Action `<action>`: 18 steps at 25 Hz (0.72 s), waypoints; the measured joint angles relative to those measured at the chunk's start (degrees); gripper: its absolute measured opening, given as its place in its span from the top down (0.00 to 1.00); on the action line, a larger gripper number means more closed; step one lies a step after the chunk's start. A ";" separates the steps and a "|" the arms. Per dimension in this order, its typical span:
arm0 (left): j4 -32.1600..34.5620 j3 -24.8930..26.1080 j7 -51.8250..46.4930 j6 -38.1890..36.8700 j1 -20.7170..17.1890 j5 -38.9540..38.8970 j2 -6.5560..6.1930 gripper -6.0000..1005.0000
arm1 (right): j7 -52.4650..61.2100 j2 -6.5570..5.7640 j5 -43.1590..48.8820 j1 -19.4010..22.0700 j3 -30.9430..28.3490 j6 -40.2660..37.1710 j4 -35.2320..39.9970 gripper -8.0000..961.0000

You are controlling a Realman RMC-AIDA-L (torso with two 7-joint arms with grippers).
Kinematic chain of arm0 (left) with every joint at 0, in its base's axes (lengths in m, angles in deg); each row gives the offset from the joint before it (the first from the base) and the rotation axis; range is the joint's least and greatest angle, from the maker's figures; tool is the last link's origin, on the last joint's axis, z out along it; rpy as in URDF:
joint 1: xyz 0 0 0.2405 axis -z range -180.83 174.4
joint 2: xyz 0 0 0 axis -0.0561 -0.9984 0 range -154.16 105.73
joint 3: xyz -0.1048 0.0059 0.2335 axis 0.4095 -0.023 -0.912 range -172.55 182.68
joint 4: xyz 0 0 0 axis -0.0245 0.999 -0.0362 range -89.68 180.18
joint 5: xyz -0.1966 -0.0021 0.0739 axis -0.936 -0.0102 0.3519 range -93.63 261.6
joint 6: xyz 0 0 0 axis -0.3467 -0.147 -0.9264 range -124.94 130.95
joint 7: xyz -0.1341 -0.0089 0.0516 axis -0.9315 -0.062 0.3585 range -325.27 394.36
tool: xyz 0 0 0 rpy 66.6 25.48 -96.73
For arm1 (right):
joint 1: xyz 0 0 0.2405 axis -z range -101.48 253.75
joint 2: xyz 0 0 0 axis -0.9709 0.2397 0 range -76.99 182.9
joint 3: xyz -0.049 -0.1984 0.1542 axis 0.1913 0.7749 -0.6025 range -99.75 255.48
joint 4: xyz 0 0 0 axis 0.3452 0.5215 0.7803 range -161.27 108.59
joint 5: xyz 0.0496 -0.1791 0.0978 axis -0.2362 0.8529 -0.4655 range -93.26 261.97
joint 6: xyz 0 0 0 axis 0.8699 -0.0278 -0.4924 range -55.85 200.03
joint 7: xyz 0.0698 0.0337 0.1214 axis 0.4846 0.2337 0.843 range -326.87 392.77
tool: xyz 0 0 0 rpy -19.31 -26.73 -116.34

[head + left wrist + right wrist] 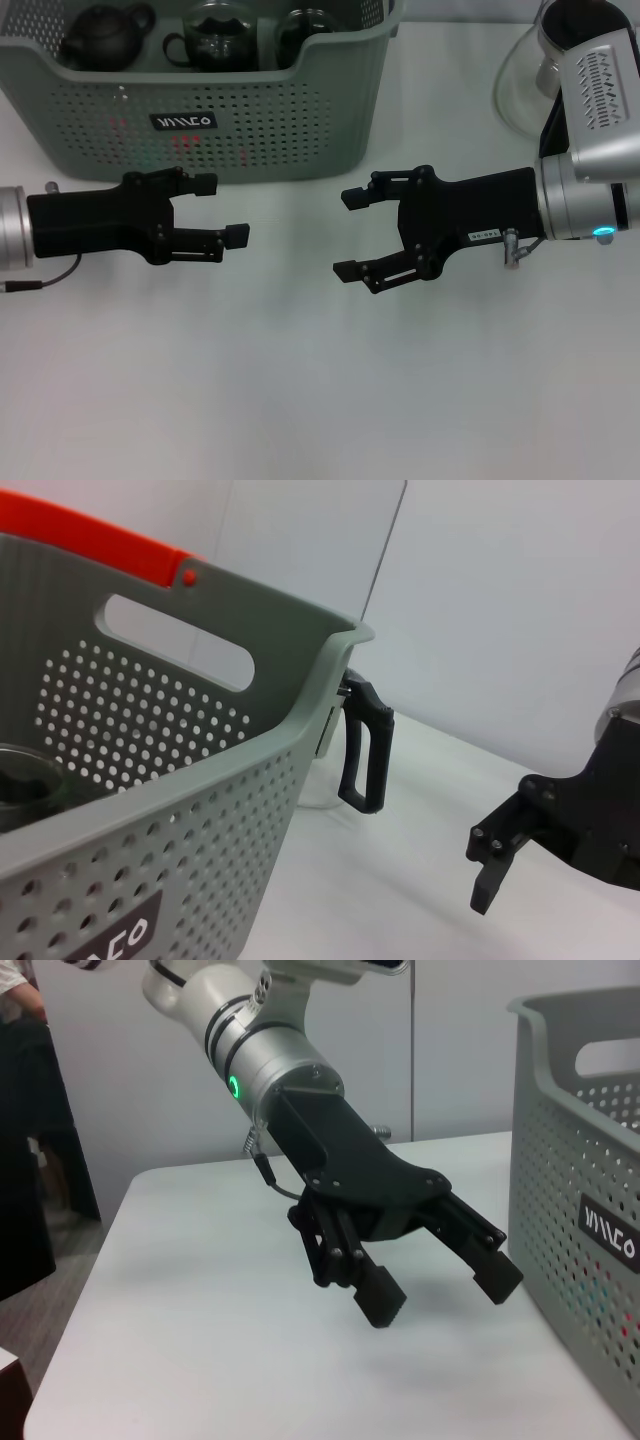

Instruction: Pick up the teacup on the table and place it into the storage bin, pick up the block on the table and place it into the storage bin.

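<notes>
The grey-green storage bin [300, 120] stands at the far left of the table, also seen in the left wrist view [250, 810] and the right wrist view [560, 1160]. Inside it sit a dark teapot [105, 35] and two dark glass teacups [215, 42], [305, 32]. Something red shows through the bin's perforated front wall [185, 147]; I cannot tell whether it is the block. My left gripper [222, 209] hovers open and empty just in front of the bin, seen also in the right wrist view [440, 1292]. My right gripper [348, 234] faces it, open and empty.
A clear glass vessel [530, 75] stands at the far right behind my right arm. A black handle [365, 745] shows beside the bin's corner. An orange handle lies along the bin's top rim. Bare white table [320, 400] lies in front of both grippers.
</notes>
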 joint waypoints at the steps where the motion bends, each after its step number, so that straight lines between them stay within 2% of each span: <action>1: -0.14 -0.02 0.16 0.02 0.09 0.04 0.05 0.05 | 0.01 0.00 0.01 0.01 0.00 0.00 0.00 0.05; 18: -1.95 -1.50 4.67 -0.68 0.17 2.40 0.47 0.05 | -0.61 -0.02 0.37 0.40 1.58 1.31 -0.75 0.05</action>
